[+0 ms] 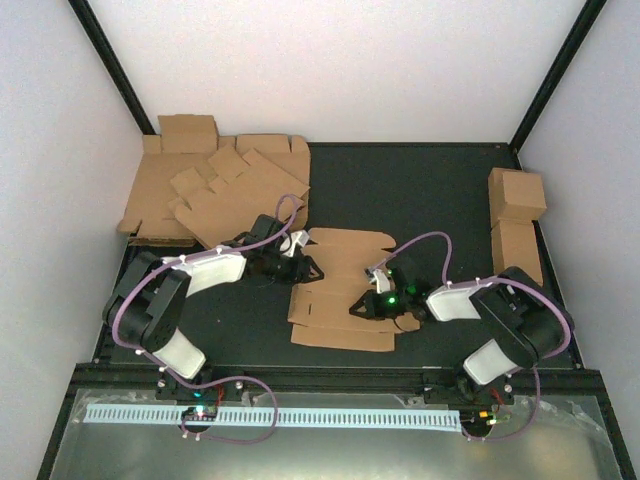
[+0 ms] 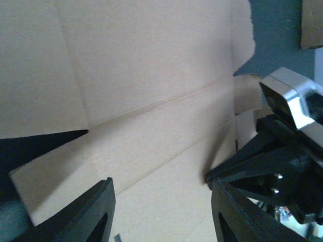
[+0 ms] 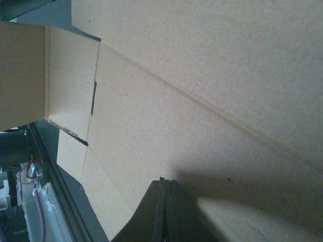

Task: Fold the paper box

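Note:
The paper box (image 1: 340,275) lies as a flat brown blank with creases and tabbed flaps in the middle of the black mat. My left gripper (image 1: 303,265) is at its left end. In the left wrist view the left gripper (image 2: 161,184) is open, its fingers spread just over the cardboard (image 2: 151,101) with nothing between them. My right gripper (image 1: 356,308) rests on the blank's near right part. In the right wrist view the right gripper (image 3: 164,182) is shut, with its tip against the cardboard sheet (image 3: 202,75). Its dark tip (image 2: 212,176) also shows in the left wrist view.
A loose stack of flat brown blanks (image 1: 215,190) fills the back left corner. Two finished brown cartons (image 1: 517,193) (image 1: 517,250) stand along the right edge. White walls close in the table on three sides, and a black frame rail (image 1: 330,375) runs along the near edge.

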